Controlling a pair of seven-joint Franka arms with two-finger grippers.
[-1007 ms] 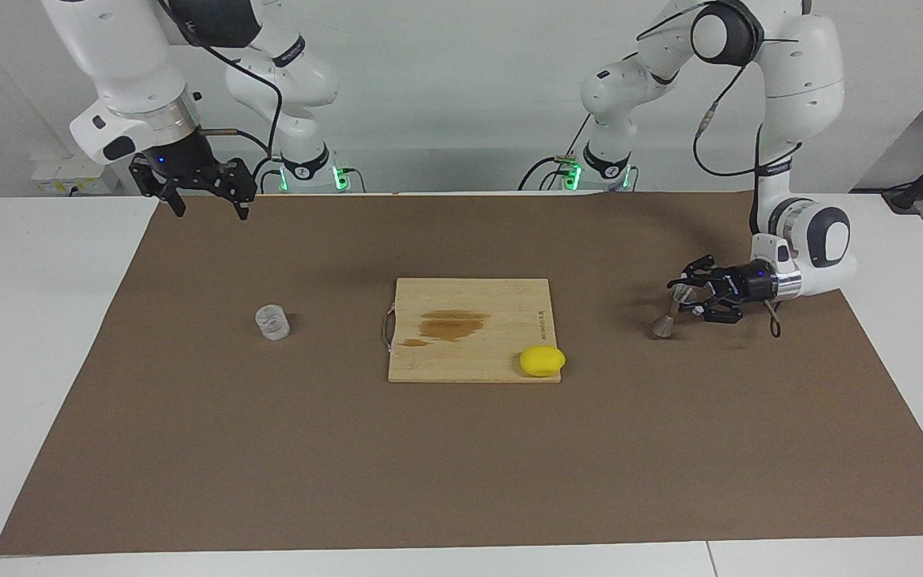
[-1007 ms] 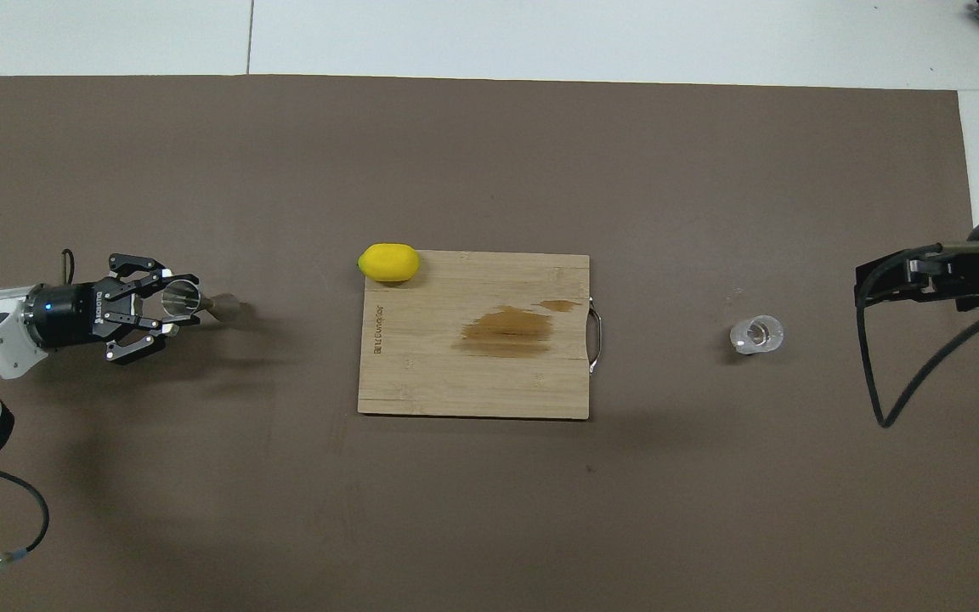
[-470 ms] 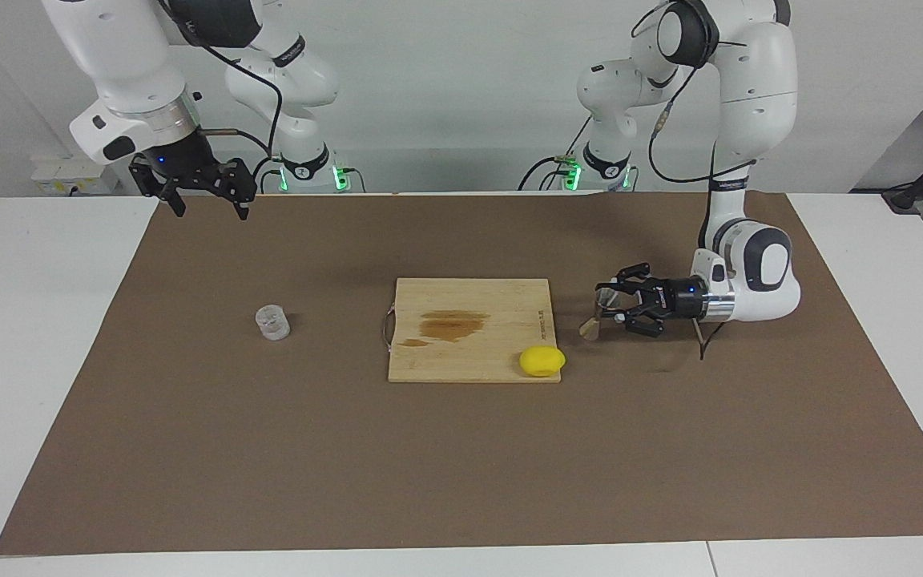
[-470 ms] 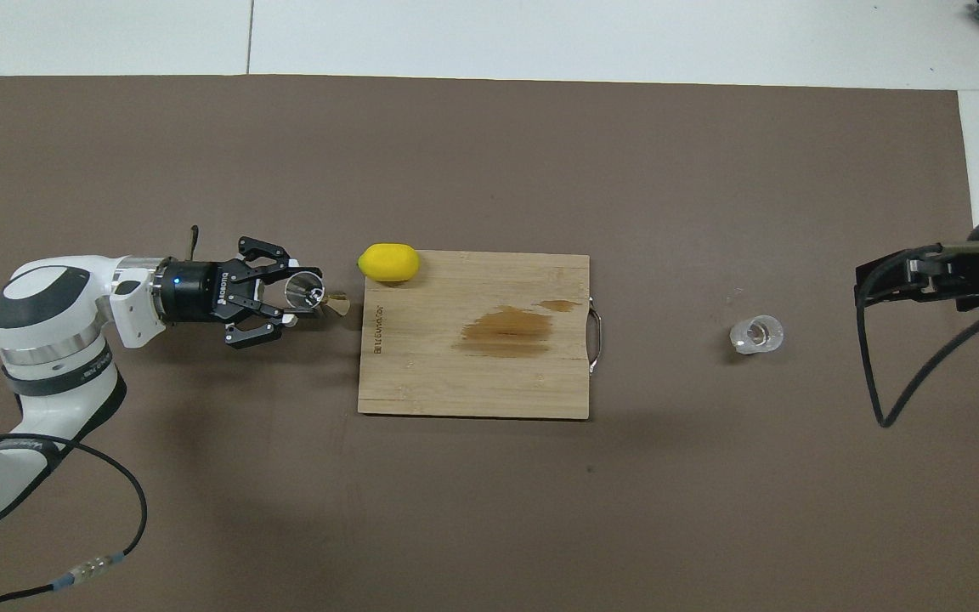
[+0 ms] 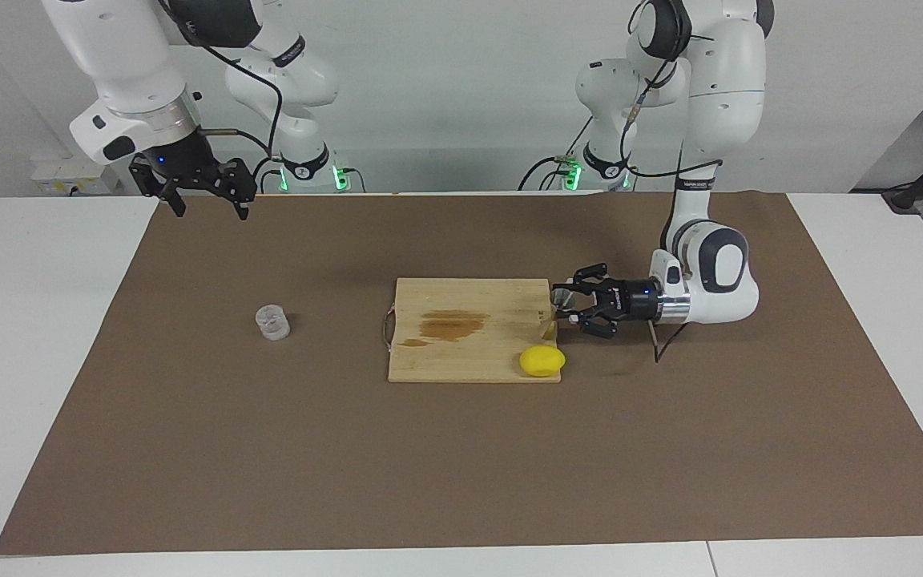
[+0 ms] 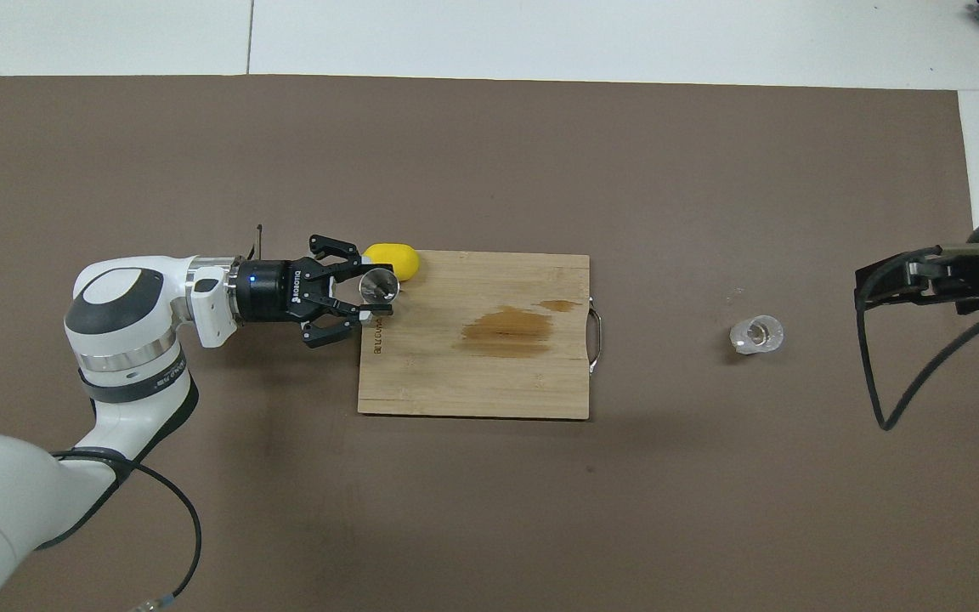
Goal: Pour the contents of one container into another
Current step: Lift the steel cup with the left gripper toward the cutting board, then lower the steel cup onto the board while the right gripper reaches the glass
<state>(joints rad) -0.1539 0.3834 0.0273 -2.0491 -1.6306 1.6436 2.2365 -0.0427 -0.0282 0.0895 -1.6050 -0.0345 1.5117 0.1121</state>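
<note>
1. The desk (image 5: pixel 45 336) is being covered by a flat brown mat (image 5: pixel 461 449), left largely bare around its edges.
2. A rectangular wooden cutting board (image 5: pixel 461 353) is being shown mid-mat, stained, a smooth yellow lemon (image 5: pixel 542 361) at its corner.
3. The metal hourglass jigger (image 5: pixel 551 314) is being gripped by the closed left hand (image 5: pixel 564 308) over the board's edge.
4. The right hand (image 5: pixel 203 196) is being held spread open, waiting, over the mat's edge.
5. The faceted clear glass cup (image 5: pixel 272 322) is being left upright toward the right arm's end.
</note>
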